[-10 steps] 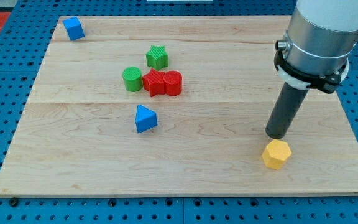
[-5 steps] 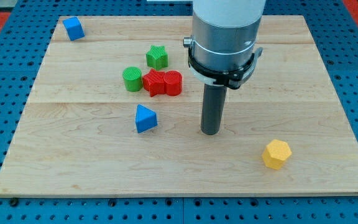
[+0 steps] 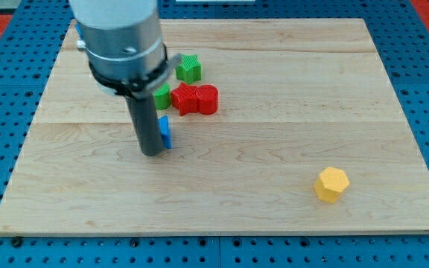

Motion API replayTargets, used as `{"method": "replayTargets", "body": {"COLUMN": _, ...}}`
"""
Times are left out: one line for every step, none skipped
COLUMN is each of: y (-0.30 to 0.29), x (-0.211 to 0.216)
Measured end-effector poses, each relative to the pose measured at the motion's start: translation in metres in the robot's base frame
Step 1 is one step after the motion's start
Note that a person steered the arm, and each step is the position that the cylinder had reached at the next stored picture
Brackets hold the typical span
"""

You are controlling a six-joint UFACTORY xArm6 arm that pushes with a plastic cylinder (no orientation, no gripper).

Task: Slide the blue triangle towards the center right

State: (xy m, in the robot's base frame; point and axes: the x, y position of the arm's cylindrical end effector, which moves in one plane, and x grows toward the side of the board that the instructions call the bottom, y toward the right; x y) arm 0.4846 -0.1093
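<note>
The blue triangle (image 3: 166, 132) lies left of the board's middle, mostly hidden behind my rod. My tip (image 3: 151, 152) rests on the board at the triangle's left side, touching or nearly touching it. Only a thin blue sliver shows to the rod's right.
Two red blocks (image 3: 195, 99) sit together above the triangle, with a green cylinder (image 3: 161, 95) partly hidden at their left and a green star-like block (image 3: 188, 68) above. A yellow hexagon (image 3: 331, 184) lies at the lower right. The wooden board (image 3: 274, 149) sits on blue pegboard.
My rod has swept from the right side near the yellow hexagon across the board to the blue triangle's left. It now hides the blue cube at the top left. The blue triangle has shifted a little to the left; the other blocks have not visibly moved.
</note>
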Motion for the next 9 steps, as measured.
{"method": "replayTargets", "body": {"y": -0.04, "x": -0.029}}
{"method": "replayTargets", "body": {"y": -0.021, "x": -0.049}}
{"method": "replayTargets", "body": {"y": -0.034, "x": -0.058}}
{"method": "replayTargets", "body": {"y": -0.038, "x": -0.033}}
{"method": "replayTargets", "body": {"y": -0.01, "x": -0.031}}
{"method": "replayTargets", "body": {"y": -0.008, "x": -0.027}}
{"method": "replayTargets", "body": {"y": -0.008, "x": -0.025}}
{"method": "replayTargets", "body": {"y": -0.01, "x": -0.023}}
{"method": "replayTargets", "body": {"y": -0.001, "x": -0.022}}
